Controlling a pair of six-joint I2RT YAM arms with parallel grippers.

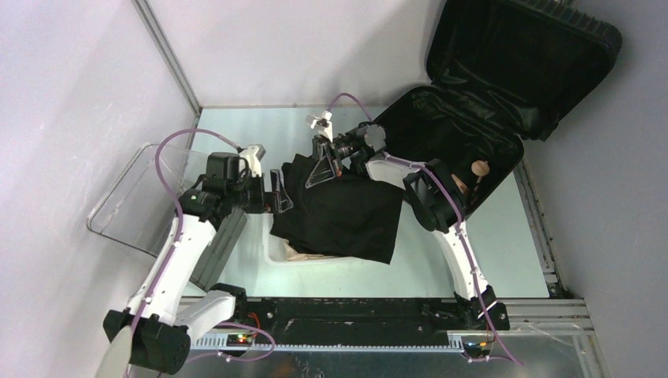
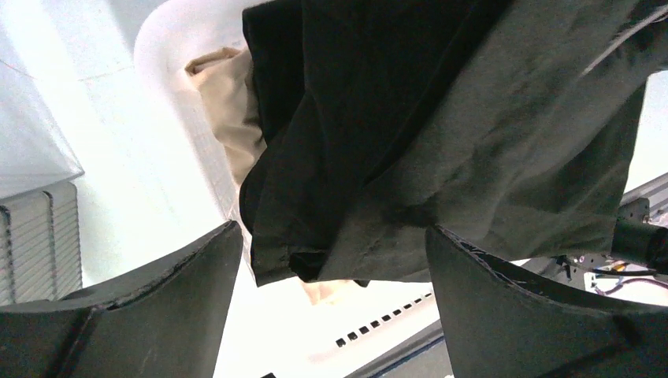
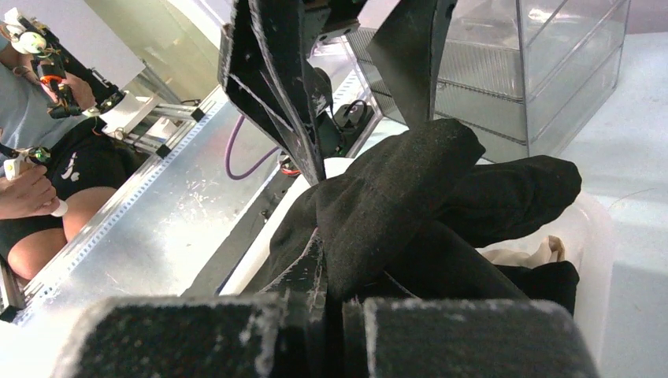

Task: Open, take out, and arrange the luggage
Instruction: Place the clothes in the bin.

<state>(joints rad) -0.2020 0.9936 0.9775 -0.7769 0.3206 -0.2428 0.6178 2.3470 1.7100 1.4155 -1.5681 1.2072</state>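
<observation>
Pinching shut, my right claw [image 1: 319, 175] is holding a fold of the black garment [image 1: 339, 213] between its fingers, and the cloth is hanging down from that pinch. My left claw [image 2: 332, 236] is hovering with its fingers spread wide apart at the garment's left edge, gripping nothing; its own camera is showing the cloth sagging between the two fingers.

Just below, the garment is draping over the white basket [image 1: 276, 253], where a beige cloth [image 2: 228, 102] is lying. A clear box [image 1: 126, 197] is sitting to the left. Farther back on the right, the luggage [image 1: 504, 71] is lying open, its lid leaning up against the wall.

I am judging the main risk to be the hold: I am gripping only a narrow fold, so the hanging cloth could be pulling itself free. The loose lower edge is also trailing past the basket's rim, so it may end up half outside. My left claw could be closing on a single layer, or on the basket wall.

Most of the basket is hiding under the garment. Black lining is swallowing detail inside the luggage; something small and pale is lying there, but I cannot tell what.
</observation>
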